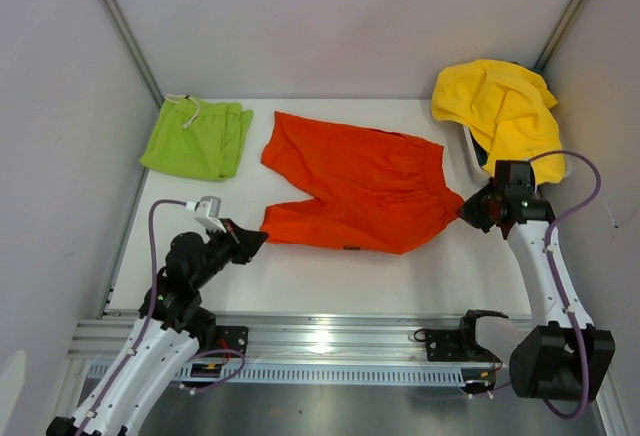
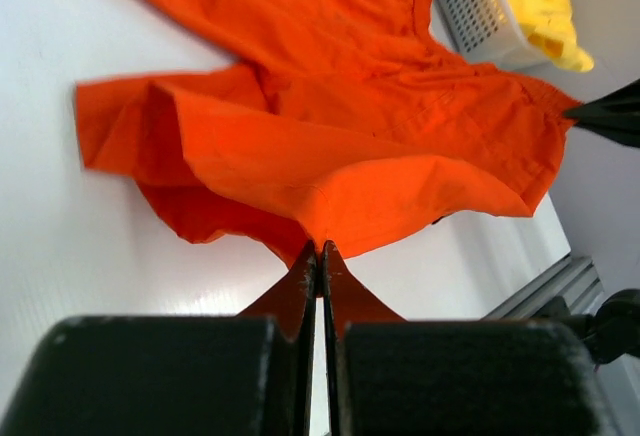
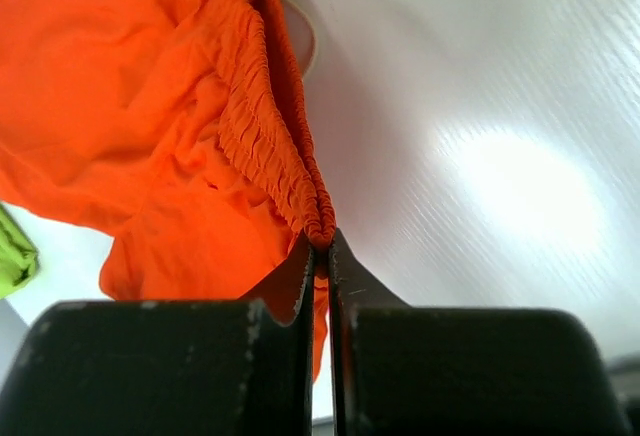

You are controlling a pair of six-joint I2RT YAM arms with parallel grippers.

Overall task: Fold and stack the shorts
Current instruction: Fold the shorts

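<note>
The orange-red shorts [image 1: 350,181] lie spread across the middle of the table, waistband to the right. My left gripper [image 1: 258,239] is shut on a leg hem at their near left corner; in the left wrist view the hem [image 2: 330,211] runs down into the closed tips [image 2: 320,250]. My right gripper [image 1: 464,212] is shut on the gathered waistband [image 3: 270,126] at its right end, pinched between the tips [image 3: 322,244]. The lime-green shorts [image 1: 197,138] lie folded at the back left, white drawstring on top, apart from both grippers.
A white basket [image 1: 470,153] stands at the back right with a yellow cloth [image 1: 500,106] heaped over it, just behind my right gripper. Grey walls close in the table on both sides. A metal rail [image 1: 320,336] runs along the near edge.
</note>
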